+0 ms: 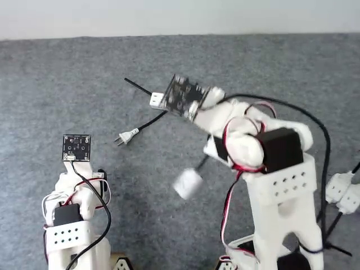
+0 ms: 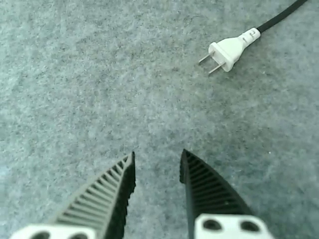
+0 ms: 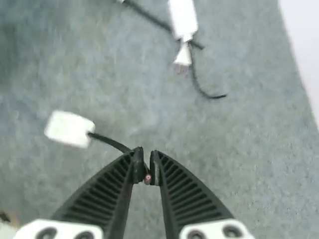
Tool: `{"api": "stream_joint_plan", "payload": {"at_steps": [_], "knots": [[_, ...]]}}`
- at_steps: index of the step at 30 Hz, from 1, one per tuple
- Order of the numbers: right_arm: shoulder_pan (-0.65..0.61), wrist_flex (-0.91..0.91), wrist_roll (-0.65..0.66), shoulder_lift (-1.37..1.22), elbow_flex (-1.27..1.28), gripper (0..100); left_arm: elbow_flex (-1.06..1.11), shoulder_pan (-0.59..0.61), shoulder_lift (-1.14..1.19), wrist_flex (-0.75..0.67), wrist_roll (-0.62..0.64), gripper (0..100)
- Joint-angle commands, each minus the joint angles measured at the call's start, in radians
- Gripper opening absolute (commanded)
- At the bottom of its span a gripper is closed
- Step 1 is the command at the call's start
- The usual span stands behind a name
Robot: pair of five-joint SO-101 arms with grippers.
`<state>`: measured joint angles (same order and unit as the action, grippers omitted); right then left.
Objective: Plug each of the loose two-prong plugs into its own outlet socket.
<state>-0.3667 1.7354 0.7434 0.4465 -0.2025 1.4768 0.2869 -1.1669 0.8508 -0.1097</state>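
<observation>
A white two-prong plug (image 2: pixel 224 54) on a black cable lies on the grey carpet ahead of my left gripper (image 2: pixel 157 167), which is open and holds nothing. The same plug (image 1: pixel 126 138) lies between the two arms in the high view. My right gripper (image 3: pixel 144 162) is shut on a thin black cable (image 3: pixel 112 143) that ends in a white block (image 3: pixel 69 129). That block (image 1: pixel 187 183) hangs beside the right arm, off the carpet. Farther off lie a long white socket piece (image 3: pixel 183 17) and a small white plug (image 3: pixel 183 57), close together; whether they are joined I cannot tell.
A white piece (image 1: pixel 157 100) with a black lead sits by the right arm's camera board (image 1: pixel 183 95). White connectors (image 1: pixel 343 191) with black cables lie at the right edge. The carpet (image 1: pixel 67 79) is bare at the back left.
</observation>
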Motion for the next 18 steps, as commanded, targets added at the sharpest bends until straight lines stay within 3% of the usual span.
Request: {"api": "stream_joint_plan", "payload": {"at_steps": [1, 8, 18], "knots": [[-0.010, -0.025, -0.064, -0.070, -0.164, 0.9, -0.001, -0.006, -0.015, -0.026, -0.011, 14], [-0.005, -0.015, -0.069, -0.236, -0.267, 0.9, -0.001, -0.006, -0.015, -0.028, -0.011, 14], [0.148, -0.116, 0.006, -0.335, -0.265, 0.9, -0.001, -0.006, -0.015, -0.028, -0.011, 14]]}}
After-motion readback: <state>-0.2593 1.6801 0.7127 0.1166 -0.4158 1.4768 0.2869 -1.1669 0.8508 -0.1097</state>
